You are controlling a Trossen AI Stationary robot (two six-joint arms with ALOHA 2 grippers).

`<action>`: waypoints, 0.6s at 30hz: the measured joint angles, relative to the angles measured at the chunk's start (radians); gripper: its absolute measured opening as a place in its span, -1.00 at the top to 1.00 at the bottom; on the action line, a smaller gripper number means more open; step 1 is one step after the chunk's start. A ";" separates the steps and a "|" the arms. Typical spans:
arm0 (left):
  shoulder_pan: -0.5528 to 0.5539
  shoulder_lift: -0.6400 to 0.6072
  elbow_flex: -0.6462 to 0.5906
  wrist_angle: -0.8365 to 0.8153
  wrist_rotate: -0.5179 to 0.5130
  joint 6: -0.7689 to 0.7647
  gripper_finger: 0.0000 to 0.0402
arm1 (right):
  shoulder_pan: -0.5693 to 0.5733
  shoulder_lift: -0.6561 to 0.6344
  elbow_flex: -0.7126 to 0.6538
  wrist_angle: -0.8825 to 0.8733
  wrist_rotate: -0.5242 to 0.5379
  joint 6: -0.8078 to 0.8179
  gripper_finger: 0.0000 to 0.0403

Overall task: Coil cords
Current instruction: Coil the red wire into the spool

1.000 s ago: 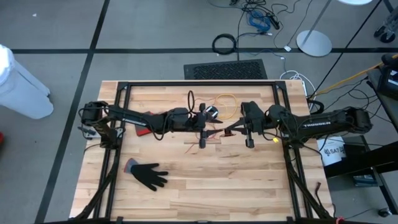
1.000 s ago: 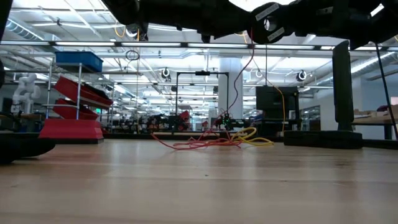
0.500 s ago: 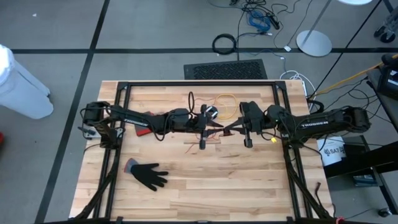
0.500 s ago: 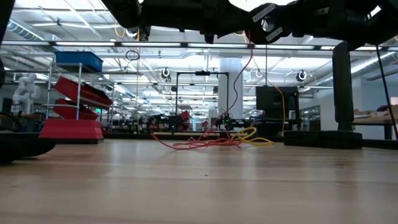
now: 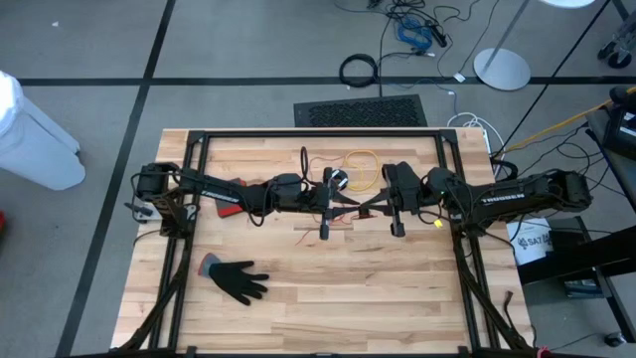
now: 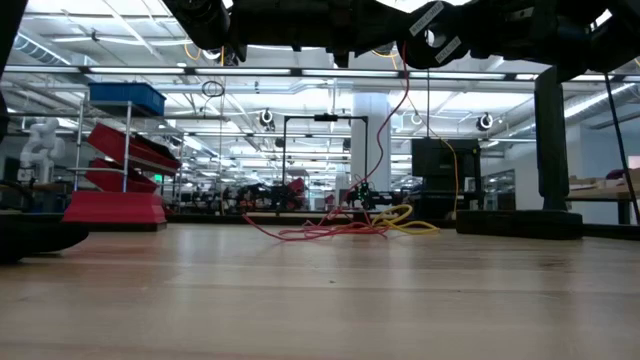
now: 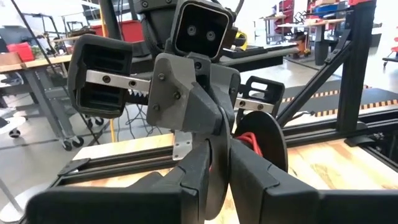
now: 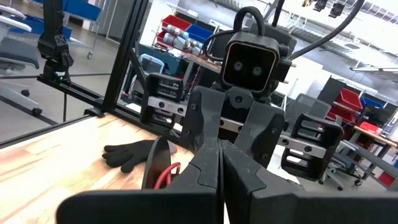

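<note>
We count two arms meeting nose to nose over the middle of the table [image 5: 298, 298], a single black glove [image 5: 237, 279] lying flat toward the near left corner, and more than one thin cord. A yellow-orange cord [image 5: 360, 165] loops loosely on the wood near the far edge, a thin red cord [image 5: 304, 159] runs just beside it, and the red cord [image 6: 320, 230] sprawls next to the yellow one in the low view. A dark disc with red cord [image 7: 252, 142] wound on it hangs in the air between the two wrists; it is the only thing here that carries anything, and the red winding is all we can see on it. The left gripper [image 5: 323, 195] has its fingers [image 7: 249, 180] drawn nearly together, and the disc's edge sits just above the narrow gap, so they appear to pinch it. The right gripper [image 5: 369, 203] has its fingers [image 8: 205, 171] pressed fully together, with the same disc just beside them; whether they bite on its rim we cannot tell. Off the table, a thick black cable ring [image 5: 359, 71] lies on the floor beyond the far edge.
</note>
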 joint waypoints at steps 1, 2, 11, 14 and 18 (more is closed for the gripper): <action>0.000 0.000 0.000 0.000 0.001 0.000 0.69 | 0.000 0.000 0.000 0.000 0.000 0.001 1.00; 0.000 0.000 0.000 0.001 0.002 0.000 0.71 | 0.000 0.000 0.000 0.000 0.000 0.004 1.00; 0.000 0.000 0.000 0.001 0.002 0.029 0.96 | 0.000 0.000 0.000 0.001 0.001 0.027 1.00; 0.000 -0.001 0.000 0.001 -0.003 0.030 0.97 | 0.000 -0.003 0.000 0.004 0.011 0.025 1.00; 0.002 -0.001 0.001 0.003 -0.014 0.046 0.98 | 0.002 -0.020 -0.001 -0.006 0.083 0.016 0.98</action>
